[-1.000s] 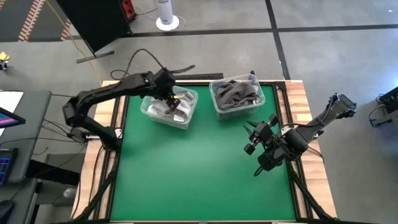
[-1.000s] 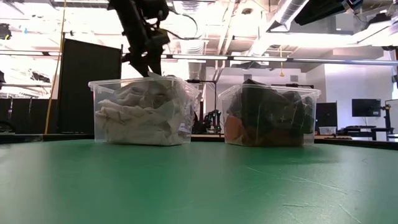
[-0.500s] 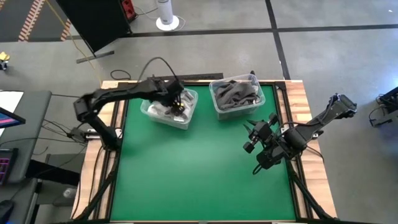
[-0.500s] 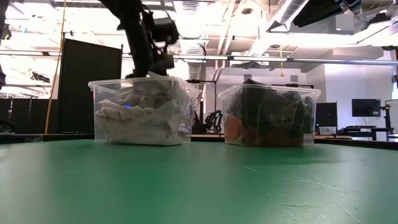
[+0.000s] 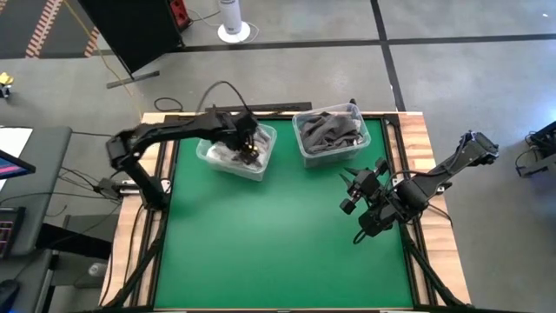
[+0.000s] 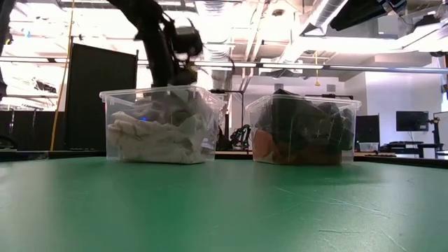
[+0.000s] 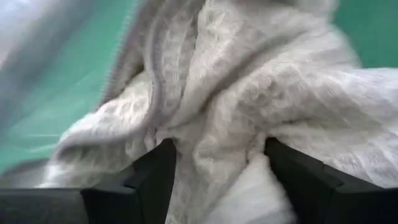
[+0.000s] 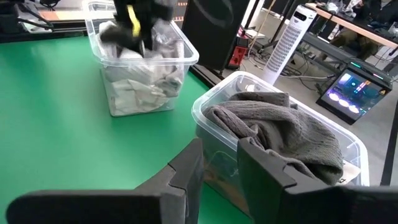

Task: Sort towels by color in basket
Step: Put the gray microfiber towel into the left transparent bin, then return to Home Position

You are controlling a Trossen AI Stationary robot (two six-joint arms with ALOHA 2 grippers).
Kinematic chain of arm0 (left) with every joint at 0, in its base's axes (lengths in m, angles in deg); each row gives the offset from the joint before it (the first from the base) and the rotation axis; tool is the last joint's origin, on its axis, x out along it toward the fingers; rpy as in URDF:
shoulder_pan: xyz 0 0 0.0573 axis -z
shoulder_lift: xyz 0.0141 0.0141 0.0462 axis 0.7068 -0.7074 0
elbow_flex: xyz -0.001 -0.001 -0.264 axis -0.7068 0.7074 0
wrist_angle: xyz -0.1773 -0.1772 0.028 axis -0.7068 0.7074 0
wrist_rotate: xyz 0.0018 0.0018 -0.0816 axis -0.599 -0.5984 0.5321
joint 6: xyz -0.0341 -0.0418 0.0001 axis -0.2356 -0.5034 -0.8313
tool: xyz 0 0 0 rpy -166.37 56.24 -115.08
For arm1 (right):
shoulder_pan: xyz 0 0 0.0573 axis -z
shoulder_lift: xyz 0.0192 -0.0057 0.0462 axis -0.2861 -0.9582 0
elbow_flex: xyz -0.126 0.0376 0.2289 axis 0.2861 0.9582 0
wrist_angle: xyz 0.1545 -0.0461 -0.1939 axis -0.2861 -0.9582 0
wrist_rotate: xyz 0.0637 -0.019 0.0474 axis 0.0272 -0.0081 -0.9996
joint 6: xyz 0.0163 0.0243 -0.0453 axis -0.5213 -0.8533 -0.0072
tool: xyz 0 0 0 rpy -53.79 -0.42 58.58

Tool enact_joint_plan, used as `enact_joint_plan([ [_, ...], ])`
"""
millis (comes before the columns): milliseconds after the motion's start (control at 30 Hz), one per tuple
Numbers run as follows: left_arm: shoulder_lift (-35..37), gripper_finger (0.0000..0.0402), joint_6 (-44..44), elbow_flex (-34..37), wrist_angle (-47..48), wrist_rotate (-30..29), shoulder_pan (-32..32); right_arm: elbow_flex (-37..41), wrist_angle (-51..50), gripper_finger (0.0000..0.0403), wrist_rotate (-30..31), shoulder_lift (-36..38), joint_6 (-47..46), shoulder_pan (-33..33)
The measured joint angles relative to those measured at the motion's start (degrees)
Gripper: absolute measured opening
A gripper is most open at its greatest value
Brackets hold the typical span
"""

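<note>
Left gripper [image 7: 214, 163]: fingers apart, a fold of pale waffle-knit towel [image 7: 249, 93] bunched between them; whether they pinch it or only press into it cannot be told.
Change: against half a second ago and a full second ago, the left gripper [image 5: 247, 146] has dropped from above the rim into the left bin [image 5: 261, 169], and the pale heap in the low view sits lower and flatter than before.
Meaning: by my reading the light towel is being pushed down or set among its own colour; sorting looks close to finished, since no cloth lies on the green mat [image 5: 278, 235].
Light pile [image 6: 157, 126]: white and light grey cloths, crumpled, soft, with a ribbed knit texture.
Left bin material: clear thin plastic, rectangular, rounded rim, standing on the mat.
Right bin [image 5: 306, 155]: the same clear tub, holding dark grey towels [image 8: 286, 134] in loose, coarse-woven folds, heaped above the rim.
Orange towel [image 6: 264, 148]: pressed against the lower front wall of the right bin.
Right gripper [image 5: 360, 193]: hangs over the mat near the right bin, well apart from the left one, fingers slightly apart and empty.
</note>
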Motion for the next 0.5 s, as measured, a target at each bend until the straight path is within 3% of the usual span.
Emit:
enact_joint_plan([
  [333, 15.6, 0.0234, 2.74, -0.99, -0.27, 0.09, 0.74, 0.0, -1.68, 0.0128, 0.01, 0.07, -0.26, -0.61],
  [500, 23.29, 0.0234, 9.07, 0.65, -2.86, -0.28, 5.58, 0.23, -12.45, 0.0128, 2.12, 2.16, -10.29, -3.51],
])
